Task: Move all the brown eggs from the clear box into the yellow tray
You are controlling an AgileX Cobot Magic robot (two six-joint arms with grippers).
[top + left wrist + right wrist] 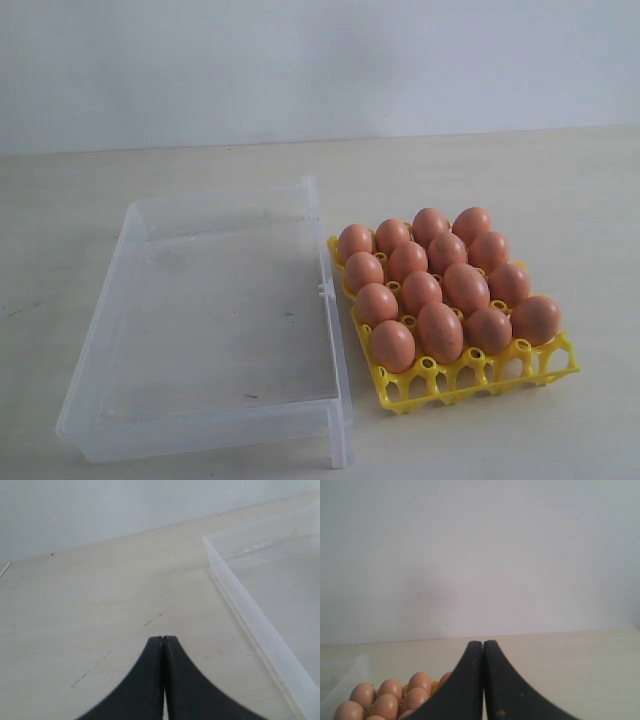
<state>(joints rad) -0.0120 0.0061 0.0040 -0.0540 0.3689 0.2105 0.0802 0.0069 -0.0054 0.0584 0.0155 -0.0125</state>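
Note:
Several brown eggs (440, 285) fill the cups of the yellow tray (470, 375) at the right of the exterior view. To its left stands the clear box (330, 330), with no egg inside it. Neither arm shows in the exterior view. My left gripper (163, 639) is shut with nothing in it, over bare table beside the clear box (260, 625). My right gripper (483, 643) is shut and empty too, held off to one side of the brown eggs (390, 700), with a bit of the yellow tray (436, 685) showing between them.
The light wooden table (560, 190) runs back to a plain white wall (320, 60). Box and tray stand side by side, almost touching.

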